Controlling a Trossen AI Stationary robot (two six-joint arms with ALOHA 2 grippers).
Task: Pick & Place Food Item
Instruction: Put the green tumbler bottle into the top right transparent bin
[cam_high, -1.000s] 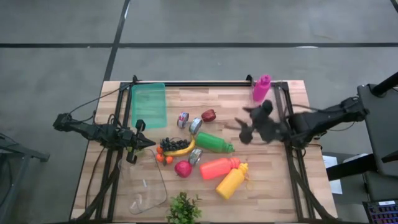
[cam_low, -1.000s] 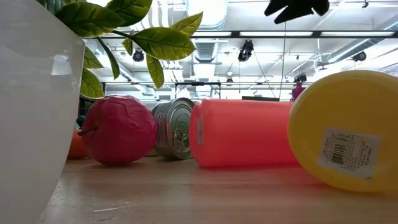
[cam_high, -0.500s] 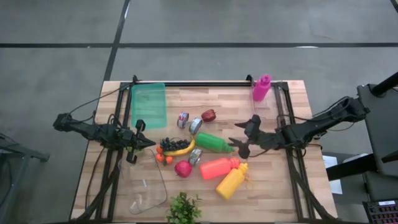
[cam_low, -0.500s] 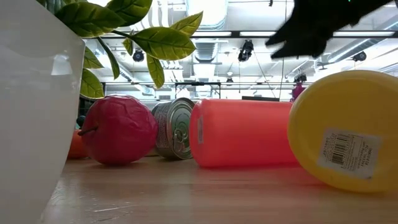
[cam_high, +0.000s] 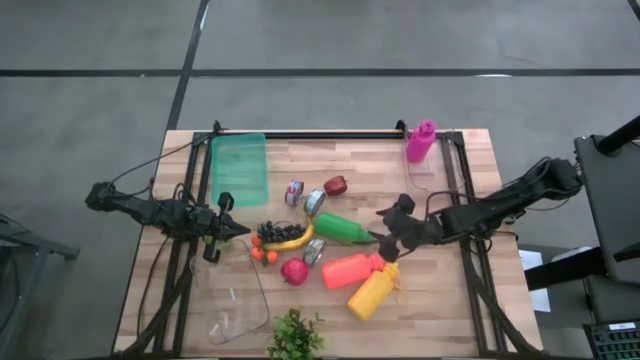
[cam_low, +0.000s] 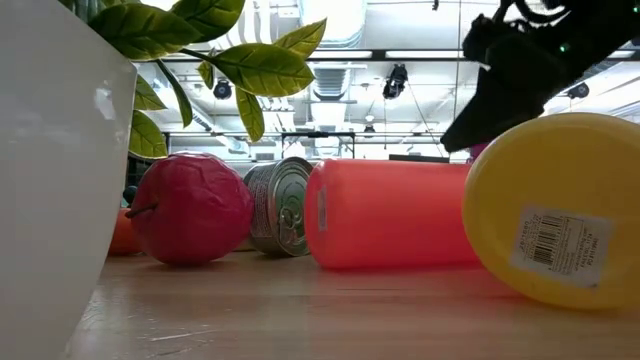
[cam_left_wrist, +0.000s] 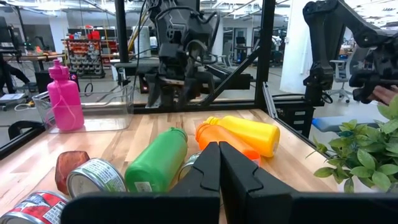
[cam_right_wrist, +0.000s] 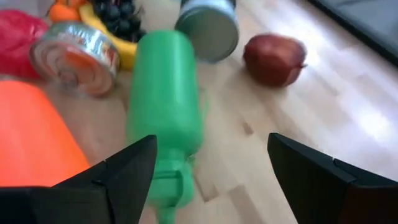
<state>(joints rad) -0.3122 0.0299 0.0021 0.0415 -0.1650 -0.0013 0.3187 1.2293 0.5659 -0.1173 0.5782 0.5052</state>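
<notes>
light: bright overhead, even | r-wrist view motion-blurred | low view foreground soft

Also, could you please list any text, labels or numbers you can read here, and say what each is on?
Nothing can be read.
Yellow bottle: white barcode sticker on its base, print too small.
Green bottle: small label, blurred.
Red and white can: printed wrapper, illegible.
Silver can: no text visible.

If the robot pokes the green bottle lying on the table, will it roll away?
Probably. The green bottle lies on its side and looks round, so a sideways nudge could roll it toward the cans. It looks like smooth plastic, so the open right gripper might slip on it.
</notes>
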